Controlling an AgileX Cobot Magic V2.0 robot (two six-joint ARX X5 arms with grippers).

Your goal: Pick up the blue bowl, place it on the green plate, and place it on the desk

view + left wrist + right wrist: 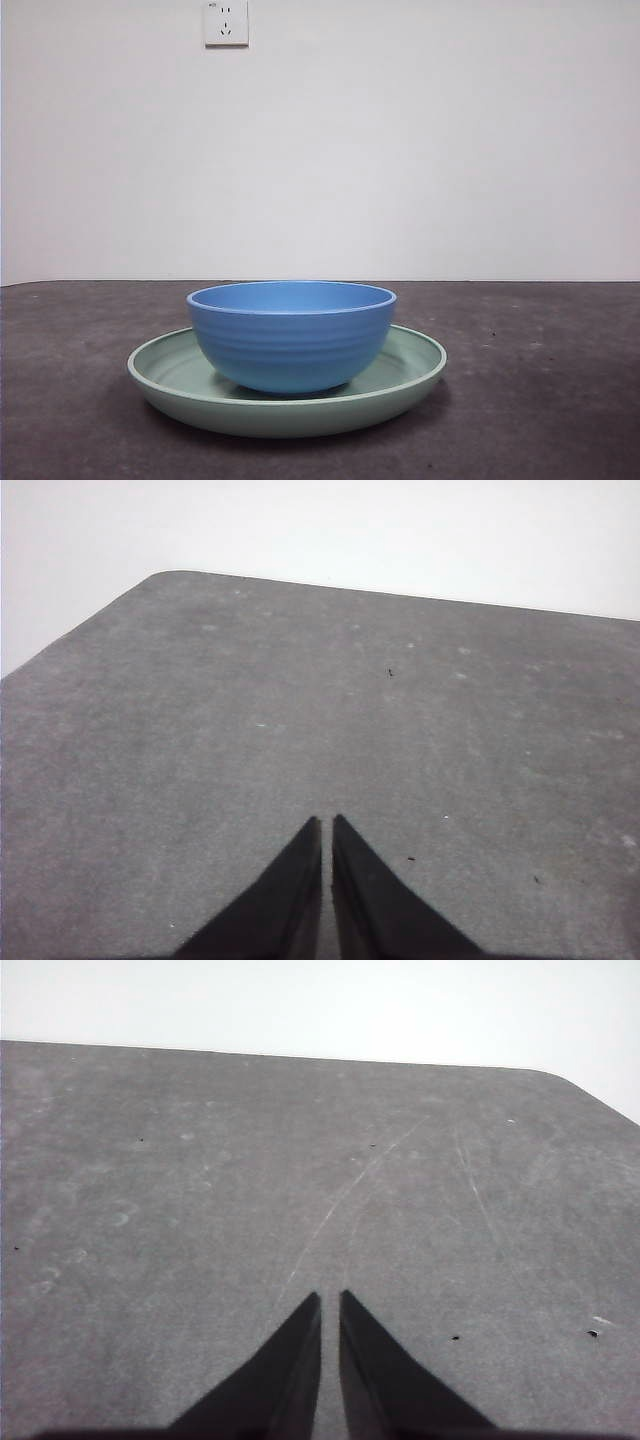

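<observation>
Blue bowl (291, 335) sits upright inside green plate (410, 375) on the desk (540, 400), open surface all around; left tool (327, 821) and right tool (330, 1298) clenched, holding nothing, over bare desk.

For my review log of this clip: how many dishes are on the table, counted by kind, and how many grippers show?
Round, ridged blue bowl, standing in the plate: 1
Wide, shallow pale green plate, on the dark grey desk: 1
Black two-jaw grippers, both shut and holding nothing: 2 (left gripper, right gripper)
Total: 2 dishes, 2 grippers
</observation>
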